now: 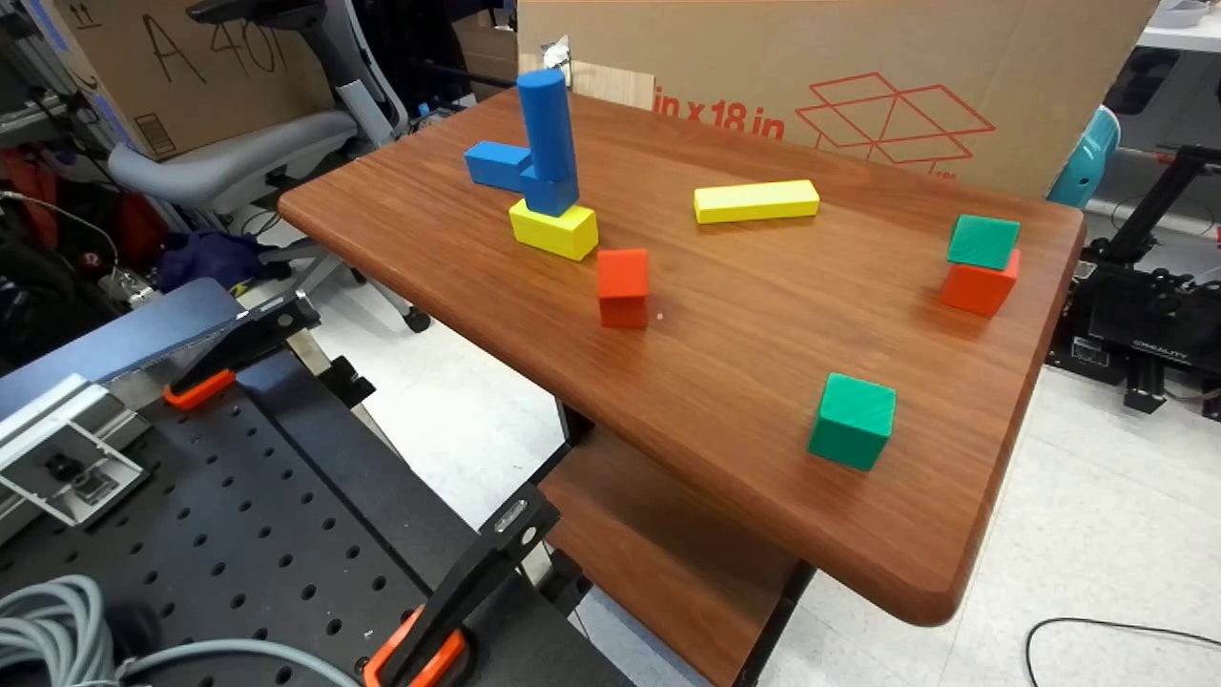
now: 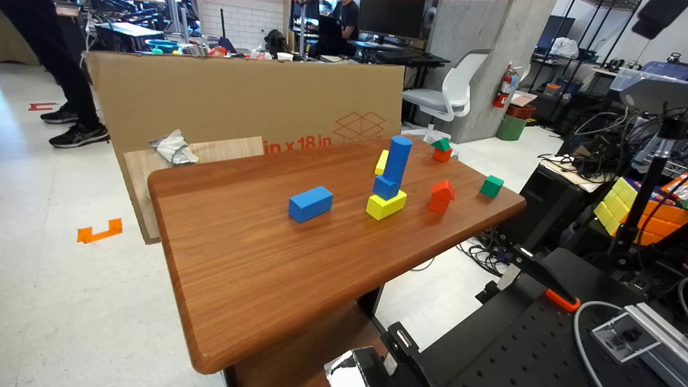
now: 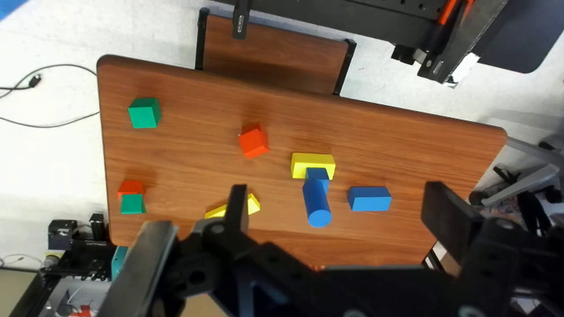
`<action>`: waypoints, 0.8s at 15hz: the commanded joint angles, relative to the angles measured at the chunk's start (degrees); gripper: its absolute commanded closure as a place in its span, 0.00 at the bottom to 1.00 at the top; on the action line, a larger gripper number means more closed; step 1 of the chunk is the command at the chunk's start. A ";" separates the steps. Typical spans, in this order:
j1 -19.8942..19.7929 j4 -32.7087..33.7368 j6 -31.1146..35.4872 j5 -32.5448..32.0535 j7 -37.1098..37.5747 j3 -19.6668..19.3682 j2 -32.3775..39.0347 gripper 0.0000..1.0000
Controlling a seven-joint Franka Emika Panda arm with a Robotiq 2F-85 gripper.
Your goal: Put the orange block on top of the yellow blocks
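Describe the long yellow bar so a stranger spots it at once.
On the brown table, find the blue cylinder on a small blue block. In an exterior view, the yellow bar lies right of them, toward the cardboard. Unlike the short yellow block beneath both, it is long, slim and carries nothing.

The small orange-red block (image 2: 443, 189), peaked like a roof in an exterior view, sits atop a cube (image 2: 438, 206) of the same color; in the wrist view it shows above the picture-left jaw, apart from it. The yellow blocks (image 1: 756, 202) appear as a short one under the blue pieces and one long, bright bar lying flat, its middle hidden behind that same jaw in the wrist view.
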 commanded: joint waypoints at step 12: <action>1.13 12.73 16.90 -3.47 -16.43 1.25 37.47 0.00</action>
